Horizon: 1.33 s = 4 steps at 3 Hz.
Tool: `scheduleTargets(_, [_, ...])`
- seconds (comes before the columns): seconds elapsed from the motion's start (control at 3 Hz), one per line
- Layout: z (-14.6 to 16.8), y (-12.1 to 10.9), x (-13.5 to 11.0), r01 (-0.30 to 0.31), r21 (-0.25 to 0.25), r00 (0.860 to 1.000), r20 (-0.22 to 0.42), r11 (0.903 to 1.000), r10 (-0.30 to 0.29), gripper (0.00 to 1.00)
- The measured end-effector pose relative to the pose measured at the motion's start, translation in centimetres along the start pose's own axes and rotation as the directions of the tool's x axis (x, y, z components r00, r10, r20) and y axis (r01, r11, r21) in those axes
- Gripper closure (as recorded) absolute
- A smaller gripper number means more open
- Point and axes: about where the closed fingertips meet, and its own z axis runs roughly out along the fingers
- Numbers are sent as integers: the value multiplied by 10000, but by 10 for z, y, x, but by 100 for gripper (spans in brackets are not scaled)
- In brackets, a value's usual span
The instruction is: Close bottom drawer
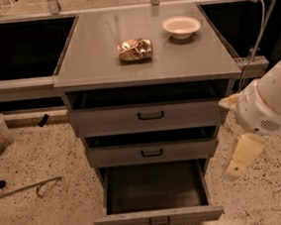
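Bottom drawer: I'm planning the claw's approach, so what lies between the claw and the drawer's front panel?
Nothing: the camera view shows only bare speckled floor between the claw, off to its right, and the open bottom drawer.
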Motion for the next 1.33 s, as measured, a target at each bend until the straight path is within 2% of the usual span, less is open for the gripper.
scheduleTargets(0.33, [68, 32, 4, 643, -889, 9918, 1162, 9940, -537, 0])
scheduleTargets(0.67, [68, 32, 4, 642, -889, 9918, 1163, 9940, -537, 0])
scheduleTargets(1.0, [110, 42, 25, 334, -1092, 9915, 1285, 9935, -193, 0])
scheduleTargets(1.33, [192, 63, 63, -198, -1537, 9863, 1586, 9879, 444, 0])
